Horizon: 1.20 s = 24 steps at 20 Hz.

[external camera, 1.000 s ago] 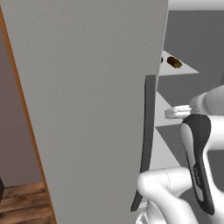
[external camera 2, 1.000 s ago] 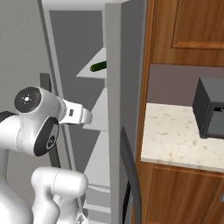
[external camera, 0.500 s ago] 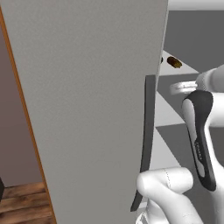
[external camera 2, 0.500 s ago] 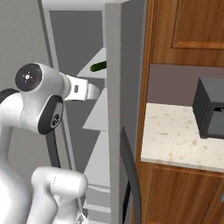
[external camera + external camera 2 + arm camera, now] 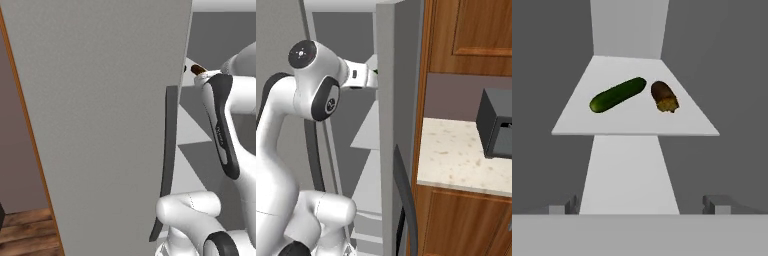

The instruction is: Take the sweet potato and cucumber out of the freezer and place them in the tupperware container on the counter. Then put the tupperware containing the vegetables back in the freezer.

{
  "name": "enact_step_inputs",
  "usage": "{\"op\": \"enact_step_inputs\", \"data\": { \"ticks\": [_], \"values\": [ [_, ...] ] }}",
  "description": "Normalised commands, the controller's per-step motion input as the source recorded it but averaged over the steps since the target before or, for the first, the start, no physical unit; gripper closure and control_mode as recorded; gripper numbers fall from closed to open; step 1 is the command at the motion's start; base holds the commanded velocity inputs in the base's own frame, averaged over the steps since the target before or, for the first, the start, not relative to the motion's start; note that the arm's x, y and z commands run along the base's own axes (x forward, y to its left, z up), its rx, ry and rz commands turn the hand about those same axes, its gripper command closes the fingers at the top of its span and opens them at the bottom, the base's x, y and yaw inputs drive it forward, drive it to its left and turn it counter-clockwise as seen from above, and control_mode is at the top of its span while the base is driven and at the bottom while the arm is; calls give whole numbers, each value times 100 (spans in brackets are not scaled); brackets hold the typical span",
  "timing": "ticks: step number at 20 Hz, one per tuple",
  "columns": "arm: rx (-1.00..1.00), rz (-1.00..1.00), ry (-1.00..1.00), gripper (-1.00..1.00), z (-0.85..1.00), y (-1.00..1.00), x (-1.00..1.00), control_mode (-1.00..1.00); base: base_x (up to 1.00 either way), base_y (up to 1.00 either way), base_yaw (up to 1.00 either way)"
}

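The freezer [image 5: 100, 125] stands open, its grey door near me. On a white upper shelf [image 5: 577, 125] inside lie the green cucumber [image 5: 618, 94] on the left and the reddish-brown sweet potato [image 5: 664, 96] right beside it. Past the door edge in the left base view, the tip of the sweet potato [image 5: 198, 69] peeks out. My gripper [image 5: 641, 206] is open and empty, level with that shelf and short of its front edge, fingertips [image 5: 564, 207] spread wide. The right base view has my hand [image 5: 361, 75] reaching into the freezer. The tupperware container is out of view.
The door's dark curved handle [image 5: 167, 165] hangs close to my arm. Right of the freezer, the beige counter [image 5: 456, 150] carries a dark microwave [image 5: 498, 122] over brown cabinet doors [image 5: 461, 225]. More white shelves [image 5: 629, 175] sit below the vegetables.
My arm has lifted and pushed the hand further up and into the freezer, toward the shelf with the vegetables. The jaws have stayed open; the vegetables have not moved.
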Motion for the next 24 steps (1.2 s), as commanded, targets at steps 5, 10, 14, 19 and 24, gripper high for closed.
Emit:
{"op": "enact_step_inputs", "data": {
  "ticks": [5,10,14,19,24],
  "values": [
    [0,0,0,-100,0,-16,65,-100,0,0,0],
    [-1,-2,0,-100,0,-14,72,-100,0,0,0],
    [0,-3,0,-100,0,-32,67,-100,0,0,0],
    [0,0,1,-100,-4,-30,65,-100,0,0,0],
    [0,0,3,-100,-13,-24,54,-100,0,0,0]
  ]
}}
